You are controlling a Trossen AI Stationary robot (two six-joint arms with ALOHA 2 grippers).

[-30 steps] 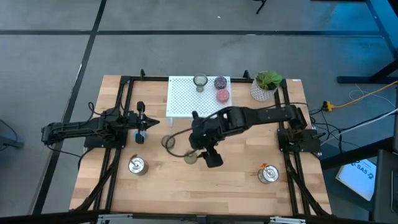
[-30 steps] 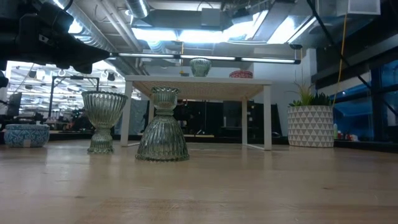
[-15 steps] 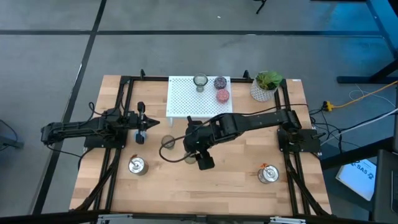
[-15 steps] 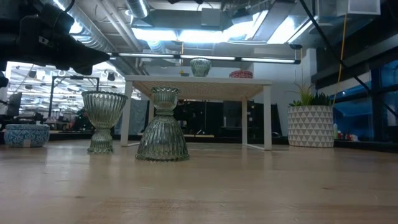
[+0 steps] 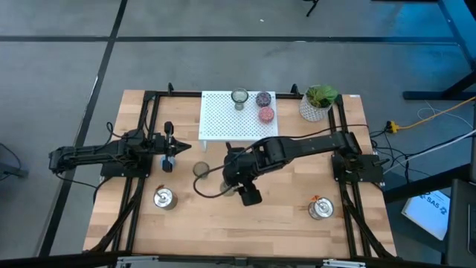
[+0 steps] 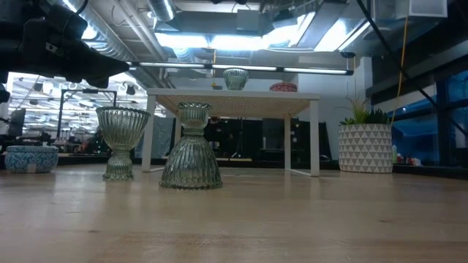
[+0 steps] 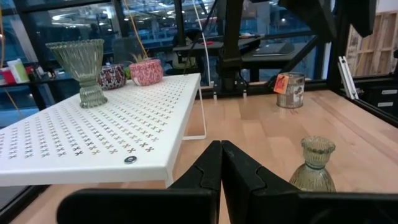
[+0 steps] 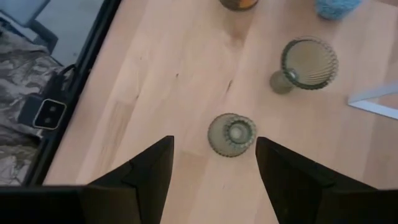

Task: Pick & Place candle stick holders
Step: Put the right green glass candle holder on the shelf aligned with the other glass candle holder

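We find the right gripper (image 8: 212,163) spread, empty, above an inverted glass holder (image 8: 231,134) on the table (image 5: 282,216). The left gripper (image 7: 221,163) is clenched, empty, beside the rack (image 5: 223,119).

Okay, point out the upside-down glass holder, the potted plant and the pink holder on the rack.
upside-down glass holder (image 6: 191,157), low view, ribbed flared body
potted plant (image 5: 320,95), high view, green leaves
pink holder (image 5: 266,115), high view, its top
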